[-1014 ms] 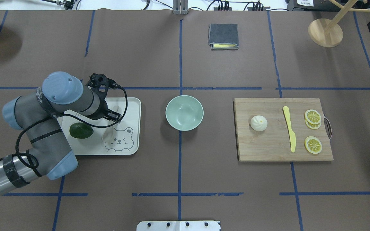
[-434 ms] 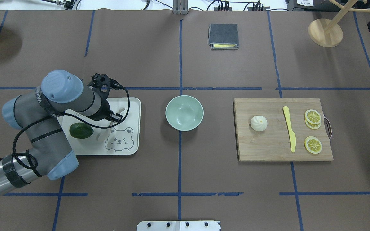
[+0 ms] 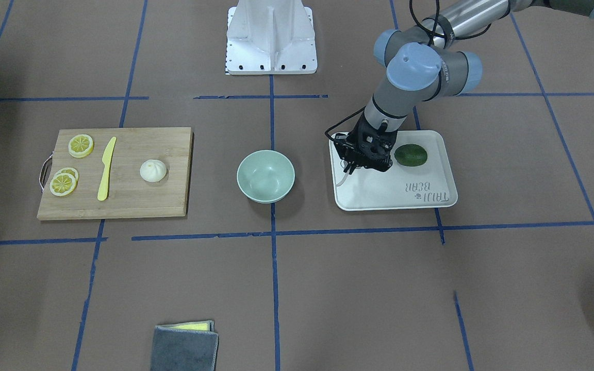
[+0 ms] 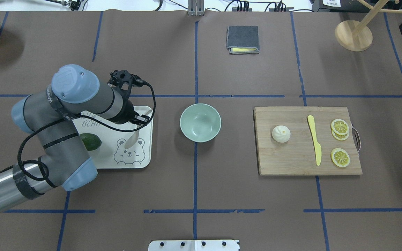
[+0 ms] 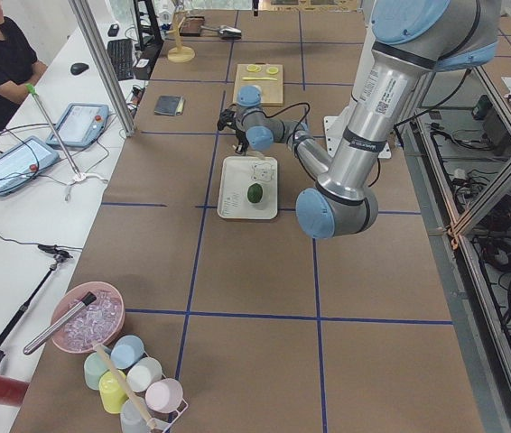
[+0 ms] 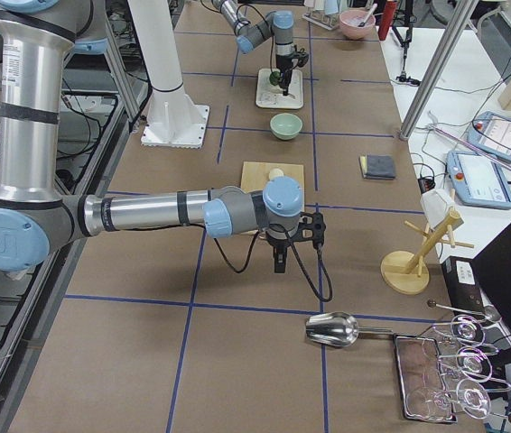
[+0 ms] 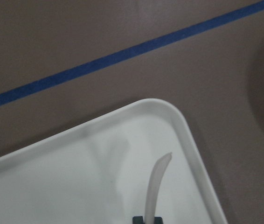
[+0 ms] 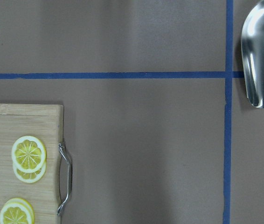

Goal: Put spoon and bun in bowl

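My left gripper point(image 4: 139, 120) is shut on the pale translucent spoon point(image 4: 131, 138) and holds it tilted above the right part of the white bear tray point(image 4: 145, 161). The spoon's handle juts forward in the left wrist view point(image 7: 156, 179). The mint-green bowl point(image 4: 200, 122) stands empty to the tray's right. The white pleated bun point(image 4: 281, 134) sits on the wooden cutting board point(image 4: 298, 161). My right gripper point(image 6: 279, 263) shows only in the exterior right view, over the table past the board; I cannot tell if it is open.
A dark green avocado point(image 4: 95, 141) lies on the tray. A yellow knife point(image 4: 314, 139) and lemon slices point(image 4: 340, 126) lie on the board. A grey folded cloth point(image 4: 242, 39) and a wooden stand point(image 4: 353, 35) are at the back. A metal scoop point(image 8: 262, 51) lies at the far right.
My left gripper has lifted the spoon off the tray and moved it right, toward the tray's right edge and the bowl. Bun and bowl have not moved.
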### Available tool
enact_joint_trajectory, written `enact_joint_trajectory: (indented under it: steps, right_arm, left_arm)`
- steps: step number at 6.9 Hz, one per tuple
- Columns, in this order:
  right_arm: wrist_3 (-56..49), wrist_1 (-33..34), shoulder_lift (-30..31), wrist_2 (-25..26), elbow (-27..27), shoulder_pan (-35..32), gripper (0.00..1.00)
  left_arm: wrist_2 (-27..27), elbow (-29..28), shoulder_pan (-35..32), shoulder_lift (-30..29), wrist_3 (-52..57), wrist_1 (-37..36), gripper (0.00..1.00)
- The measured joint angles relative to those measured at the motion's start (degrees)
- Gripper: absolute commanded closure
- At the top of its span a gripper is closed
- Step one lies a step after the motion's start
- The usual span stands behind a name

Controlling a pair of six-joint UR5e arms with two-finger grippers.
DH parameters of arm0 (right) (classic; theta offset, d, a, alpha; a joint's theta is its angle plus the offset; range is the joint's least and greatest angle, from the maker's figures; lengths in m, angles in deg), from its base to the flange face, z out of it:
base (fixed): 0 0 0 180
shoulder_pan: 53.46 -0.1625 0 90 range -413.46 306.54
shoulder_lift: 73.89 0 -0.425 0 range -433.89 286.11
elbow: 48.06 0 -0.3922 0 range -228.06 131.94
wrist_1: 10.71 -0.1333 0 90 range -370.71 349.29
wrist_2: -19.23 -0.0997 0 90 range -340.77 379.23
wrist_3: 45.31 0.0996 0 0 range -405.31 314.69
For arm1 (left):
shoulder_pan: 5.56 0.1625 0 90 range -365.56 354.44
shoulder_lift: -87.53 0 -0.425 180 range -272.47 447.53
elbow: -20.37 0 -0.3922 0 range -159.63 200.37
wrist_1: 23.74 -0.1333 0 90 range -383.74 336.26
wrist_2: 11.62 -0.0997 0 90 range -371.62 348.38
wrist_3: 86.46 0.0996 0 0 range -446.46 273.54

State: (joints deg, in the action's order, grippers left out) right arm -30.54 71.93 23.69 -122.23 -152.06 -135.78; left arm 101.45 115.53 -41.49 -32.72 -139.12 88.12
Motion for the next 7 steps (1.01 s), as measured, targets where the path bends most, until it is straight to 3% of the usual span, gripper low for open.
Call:
enact_joint_trajectory:
  steps: [3,4,5,6,7]
  right_arm:
    - [0.1,-0.1,-0.3,-2.6,-0.4,0.2,0.0]
    - [0.1,-0.1,-0.3,-3.0,-0.4,0.3,0.0]
    - [0.1,-0.1,-0.3,-3.1,-0.5,0.3,0.0]
    - [0.2,-0.1,-0.3,-3.2,-0.5,0.3,0.0]
    - [0.2,-0.1,-0.3,-3.2,-0.5,0.3,0.0]
  left_arm:
    - [-0.8,-6.7,1.5,-12.9,-9.4,1.4,1.0]
    - [-2.4,-8.8,2.0,-14.8,-10.2,3.4,0.99]
    - [-4.4,-10.7,2.6,-15.5,-10.5,5.9,0.62]
    - [-5.4,-11.7,3.0,-15.7,-10.5,7.3,0.17]
    - [-5.9,-12.1,3.5,-15.7,-10.5,7.9,0.15]
